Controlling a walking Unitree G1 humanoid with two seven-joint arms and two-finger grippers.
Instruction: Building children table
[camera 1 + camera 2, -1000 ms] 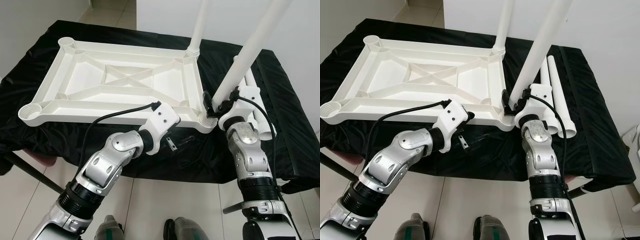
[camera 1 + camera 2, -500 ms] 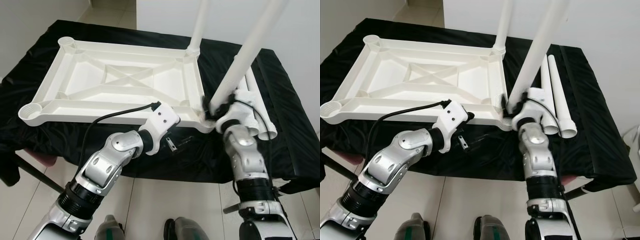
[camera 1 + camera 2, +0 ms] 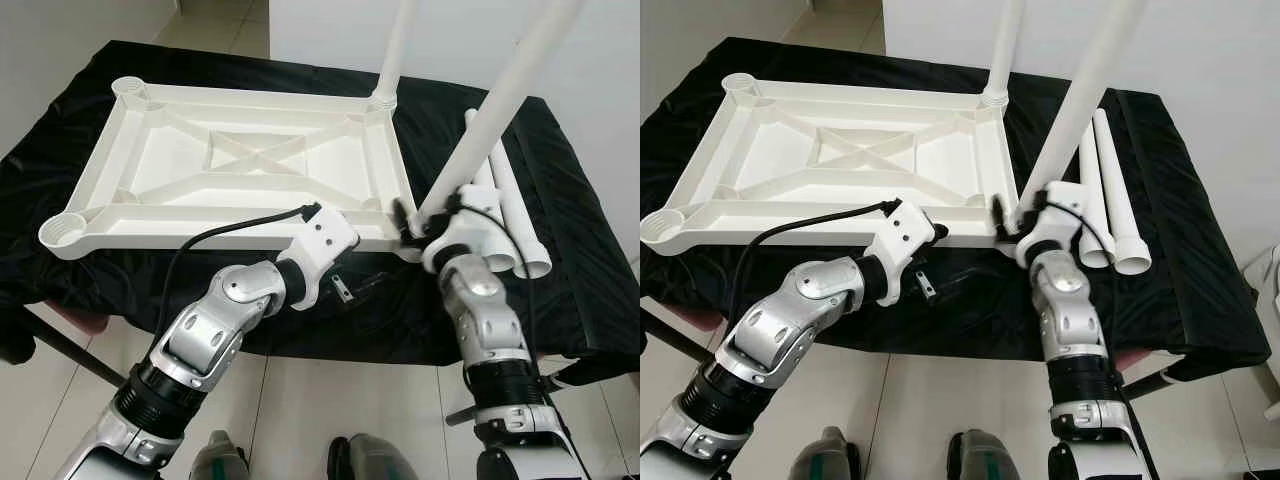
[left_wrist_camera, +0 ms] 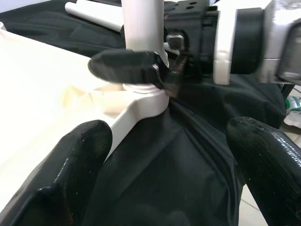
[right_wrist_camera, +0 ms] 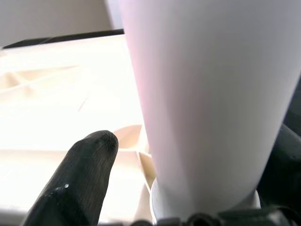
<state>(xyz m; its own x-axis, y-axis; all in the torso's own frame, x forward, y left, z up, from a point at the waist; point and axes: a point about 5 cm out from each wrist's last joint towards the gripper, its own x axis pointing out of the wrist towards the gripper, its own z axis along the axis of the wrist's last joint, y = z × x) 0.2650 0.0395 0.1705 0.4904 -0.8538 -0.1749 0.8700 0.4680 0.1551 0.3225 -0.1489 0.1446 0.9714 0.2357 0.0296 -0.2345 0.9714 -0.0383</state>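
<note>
White plastic tabletop point(image 3: 240, 165) lies upside down on a table point(image 3: 590, 290) draped in black cloth; ribbed underside and crossed braces face up. Round leg sockets at the corners. Near-left socket point(image 3: 62, 232) and far-left socket point(image 3: 127, 88) stand open.

Far-right corner: one white leg point(image 3: 398, 45) stands upright in its socket.

Near-right corner: a second leg point(image 3: 495, 110) stands tilted, its foot at the corner socket point(image 4: 143, 96). Right pincer point(image 3: 422, 222) is open around this leg just above the socket, one black finger point(image 4: 129, 66) clear of the tube. In the right wrist view the tube point(image 5: 211, 103) runs between the fingers, one fingertip point(image 5: 84, 174) beside it over the tabletop.

Left pincer point(image 3: 350, 287) hovers below the tabletop's near edge, just left of the near-right corner, over the hanging black cloth. Its fingers point(image 4: 70, 174) are spread wide, holding nothing; the left wrist view looks between them at the socket and the right pincer.

Two spare legs point(image 3: 1105, 195) lie side by side on the cloth, right of the tabletop, just behind the right arm, flared ends toward the robot.

Tiled floor point(image 3: 330, 410) below; the robot's feet point(image 3: 375, 462) show at the bottom edge.
</note>
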